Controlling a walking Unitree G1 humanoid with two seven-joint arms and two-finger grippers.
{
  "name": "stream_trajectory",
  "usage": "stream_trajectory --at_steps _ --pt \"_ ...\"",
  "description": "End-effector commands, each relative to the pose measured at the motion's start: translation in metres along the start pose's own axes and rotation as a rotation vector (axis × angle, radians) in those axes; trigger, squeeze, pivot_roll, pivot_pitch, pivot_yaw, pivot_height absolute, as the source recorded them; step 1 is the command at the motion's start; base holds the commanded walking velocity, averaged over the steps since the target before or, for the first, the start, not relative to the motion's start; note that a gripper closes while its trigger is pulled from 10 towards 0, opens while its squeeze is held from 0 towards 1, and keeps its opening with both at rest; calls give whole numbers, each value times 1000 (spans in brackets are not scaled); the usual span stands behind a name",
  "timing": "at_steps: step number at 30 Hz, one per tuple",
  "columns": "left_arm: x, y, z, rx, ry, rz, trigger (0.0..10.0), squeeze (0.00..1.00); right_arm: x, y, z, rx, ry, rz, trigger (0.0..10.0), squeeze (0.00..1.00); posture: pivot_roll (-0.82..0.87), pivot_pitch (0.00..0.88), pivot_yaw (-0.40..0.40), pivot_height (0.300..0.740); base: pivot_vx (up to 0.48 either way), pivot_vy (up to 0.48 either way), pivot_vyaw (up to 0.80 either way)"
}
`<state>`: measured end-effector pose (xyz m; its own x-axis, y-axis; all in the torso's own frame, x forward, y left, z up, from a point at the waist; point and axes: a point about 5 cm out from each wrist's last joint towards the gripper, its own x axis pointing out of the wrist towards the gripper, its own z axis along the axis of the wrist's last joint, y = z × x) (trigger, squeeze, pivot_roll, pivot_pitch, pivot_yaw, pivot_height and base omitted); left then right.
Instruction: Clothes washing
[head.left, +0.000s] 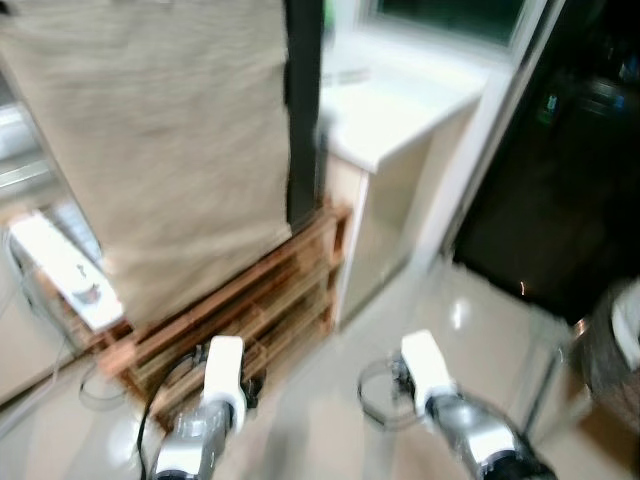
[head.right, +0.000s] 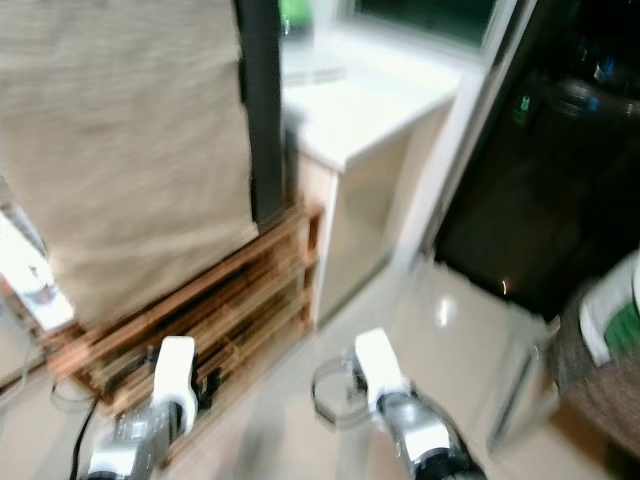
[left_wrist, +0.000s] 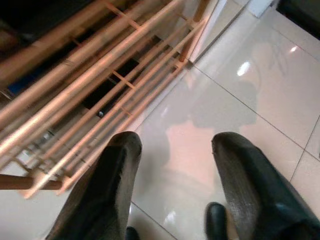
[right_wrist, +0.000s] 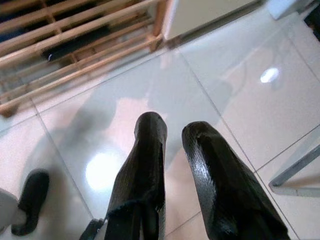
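Both arms hang low over the glossy tiled floor (head.left: 470, 320), nothing held.

At the bottom of the frame I see my left gripper (left_wrist: 172, 150) with its fingers spread wide over bare tile; my right gripper (right_wrist: 172, 132), lower right of centre, has only a narrow gap between its fingers and grips nothing. Beyond them, left of centre, a wooden slatted rack (head.left: 250, 300) stands on the floor, with a beige cloth (head.left: 160, 140) draped down over it from the upper left. Further back at upper centre sits a white counter (head.left: 400, 115) under a window. I can pick out no laundry; a blurred basket-like thing (head.right: 600, 370) sits at the right edge.
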<state>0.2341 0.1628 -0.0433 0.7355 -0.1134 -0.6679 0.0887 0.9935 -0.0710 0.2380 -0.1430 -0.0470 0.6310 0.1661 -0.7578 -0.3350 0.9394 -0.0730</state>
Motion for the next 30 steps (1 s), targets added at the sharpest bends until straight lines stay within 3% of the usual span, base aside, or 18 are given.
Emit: stream_trajectory --at_steps 1,4,6,7,16,19,20,21,23,24,25,26,30 --pt "4 -6 6 54 -26 -12 10000 1000 1 -3 -7 10 28 -31 10000 0 -11 0 -25 740 0 0 0" --pt "7 -8 3 48 -10 -2 10000 1000 2 -2 -15 108 61 -58 10000 0 -13 0 -23 740 0 0 0" --pt "7 -10 2 63 -4 -13 10000 1000 2 -1 -18 120 71 -60 10000 0 -13 0 -23 740 0 0 0" --pt "7 -11 0 70 1 -19 10000 0 3 0 -20 113 80 -61 10000 0 -15 0 -22 740 0 0 0" --pt "10 -16 -5 100 24 -15 10000 0 3 0 -24 65 109 -62 10000 0 -21 0 -29 740 0 0 0" --pt "10 -17 -6 114 26 -16 10000 0 3 0 -27 68 117 -58 10000 102 -20 0 -32 740 0 0 0" --pt "10 -17 -7 110 33 -17 10000 0 3 0 -28 72 118 -50 10000 325 -20 0 -32 740 0 0 0" --pt "10 -16 -8 106 38 -21 10000 0 3 1 -28 92 108 -36 10000 1000 -20 0 -32 740 0 0 0" --pt "9 -16 -9 99 46 -28 10000 0 3 1 -28 105 98 -27 10000 1000 -20 0 -32 740 0 0 0" --pt "9 -16 -13 90 61 -47 10000 357 2 0 -31 120 103 -26 10000 1000 -20 0 -32 740 0 0 0" --pt "9 -16 -13 90 61 -47 10000 357 2 0 -31 120 103 -26 10000 1000 -20 0 -32 740 0 0 0" --pt "8 -16 -15 88 76 -49 10000 996 2 0 -32 119 110 -28 10000 1000 -20 0 -35 740 0 0 0" --pt "8 -15 -16 67 80 -50 10000 1000 2 0 -33 128 110 -22 10000 1000 -20 0 -35 740 0 0 0"
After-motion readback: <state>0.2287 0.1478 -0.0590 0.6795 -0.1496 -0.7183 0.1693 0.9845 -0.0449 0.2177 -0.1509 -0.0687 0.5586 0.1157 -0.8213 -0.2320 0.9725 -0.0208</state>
